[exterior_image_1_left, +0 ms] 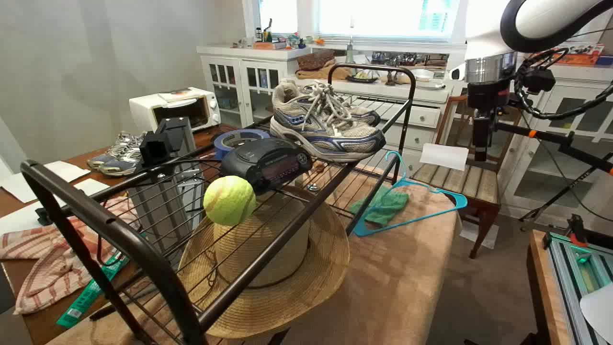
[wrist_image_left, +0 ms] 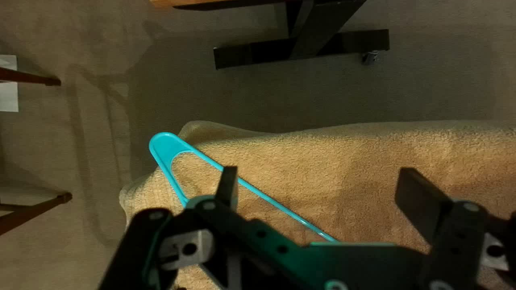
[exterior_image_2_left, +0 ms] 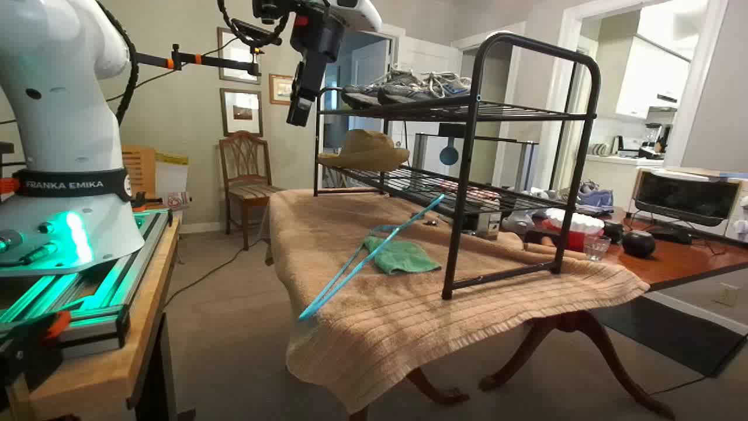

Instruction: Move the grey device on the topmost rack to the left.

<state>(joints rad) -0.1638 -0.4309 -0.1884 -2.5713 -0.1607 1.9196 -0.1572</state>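
Observation:
The grey device (exterior_image_1_left: pixel 266 163), a dark low-domed clock radio, lies on the topmost rack (exterior_image_1_left: pixel 111 221). A yellow-green tennis ball (exterior_image_1_left: pixel 230 200) sits in front of it and grey-white sneakers (exterior_image_1_left: pixel 330 129) stand just behind it. The black wire rack also shows in an exterior view (exterior_image_2_left: pixel 526 114), where I cannot make out the device behind the sneakers (exterior_image_2_left: pixel 409 90). My gripper (exterior_image_1_left: pixel 480 155) hangs pointing down off the rack's side, apart from it, also seen in an exterior view (exterior_image_2_left: pixel 297 120). In the wrist view my gripper (wrist_image_left: pixel 314 187) is open with nothing between its fingers.
A straw hat (exterior_image_2_left: pixel 362 146) lies on the lower shelf. A turquoise hanger (exterior_image_1_left: pixel 412 219) and green cloth (exterior_image_2_left: pixel 403 257) lie on the towel-covered table (exterior_image_2_left: pixel 350 327). A blue tape roll (exterior_image_1_left: pixel 222 143) shows behind the device. The rack's raised end frames (exterior_image_2_left: pixel 537 49) stand above the shelf.

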